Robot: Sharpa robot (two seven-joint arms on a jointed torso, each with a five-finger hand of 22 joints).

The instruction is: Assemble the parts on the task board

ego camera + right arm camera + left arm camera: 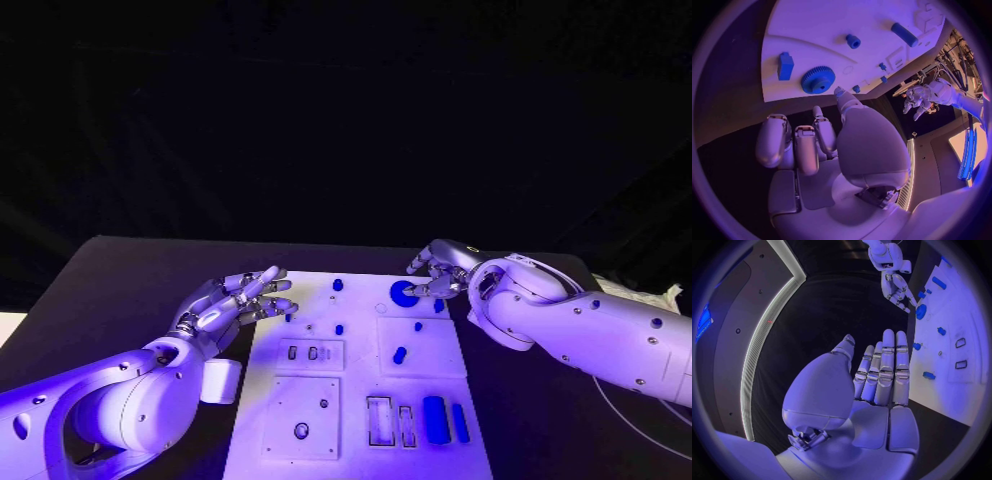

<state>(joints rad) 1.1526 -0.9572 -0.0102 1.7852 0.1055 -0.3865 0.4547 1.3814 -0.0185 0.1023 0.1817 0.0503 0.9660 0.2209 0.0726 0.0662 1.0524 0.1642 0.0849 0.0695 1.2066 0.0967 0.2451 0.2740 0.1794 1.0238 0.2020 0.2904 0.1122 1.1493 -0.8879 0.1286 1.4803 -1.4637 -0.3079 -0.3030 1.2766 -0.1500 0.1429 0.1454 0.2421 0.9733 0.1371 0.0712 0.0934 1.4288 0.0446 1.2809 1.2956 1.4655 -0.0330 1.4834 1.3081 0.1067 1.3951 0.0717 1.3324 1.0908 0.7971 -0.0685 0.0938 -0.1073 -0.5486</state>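
The white task board (361,395) lies in the middle of the black table. A blue gear (404,293) sits near its far right corner, and my right hand (438,270) hovers just beside it, fingers pointing down, holding nothing. In the right wrist view the gear (818,80) lies right before the thumb, with a blue block (786,66) next to it. My left hand (235,302) floats at the board's far left corner with its fingers stretched out and empty. Small blue parts (400,354) dot the board, and two long blue parts (434,420) lie at its near right.
Empty slots (379,420) and small recesses (302,352) are cut into the board's near half. A pale cable (635,405) curves over the table at the right. Bare black table (130,290) stretches left of the board.
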